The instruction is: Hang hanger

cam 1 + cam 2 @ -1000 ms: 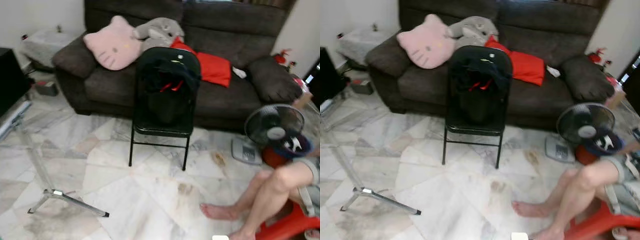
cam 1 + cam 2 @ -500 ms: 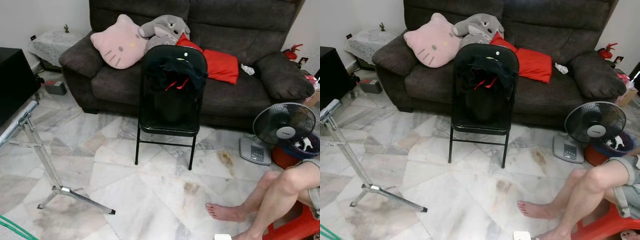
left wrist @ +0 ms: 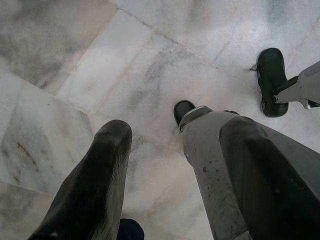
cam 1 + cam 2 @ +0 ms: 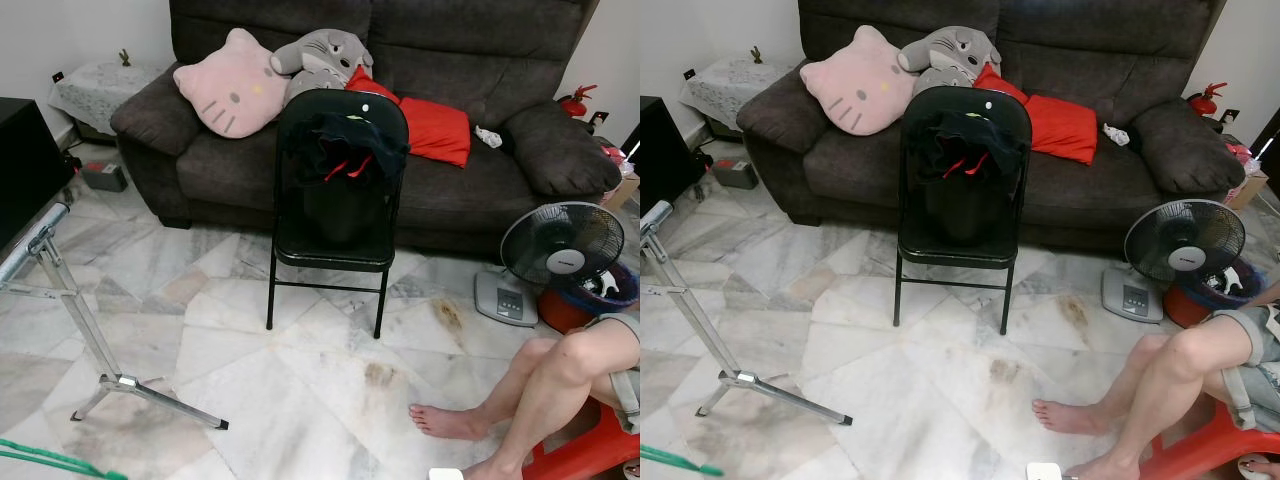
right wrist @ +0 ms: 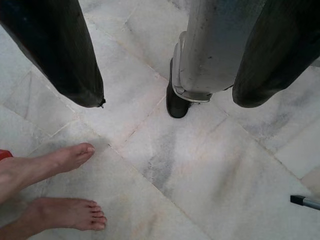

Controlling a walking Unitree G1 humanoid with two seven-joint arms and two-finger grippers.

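Note:
A thin green piece (image 4: 60, 460), perhaps part of a hanger, lies low at the near left edge of the eye views; I cannot tell what holds it. A silver metal stand (image 4: 75, 310) with a splayed foot rises on the left. In the left wrist view my left gripper (image 3: 175, 135) hangs open over the marble floor, with my own silver leg (image 3: 215, 170) behind its fingers. My right gripper (image 5: 170, 95) is also open and holds nothing, pointing down at the floor near a person's bare feet (image 5: 55, 165).
A black folding chair (image 4: 340, 200) draped with dark and red clothes stands before a dark sofa (image 4: 450, 190) with cushions. A floor fan (image 4: 560, 250) and a seated person's legs (image 4: 530, 380) are at the right. A black cabinet (image 4: 25, 160) is at the left.
The head camera has shifted and steadied, so the whole scene sits slightly differently. The green piece at the near left edge shows more than before.

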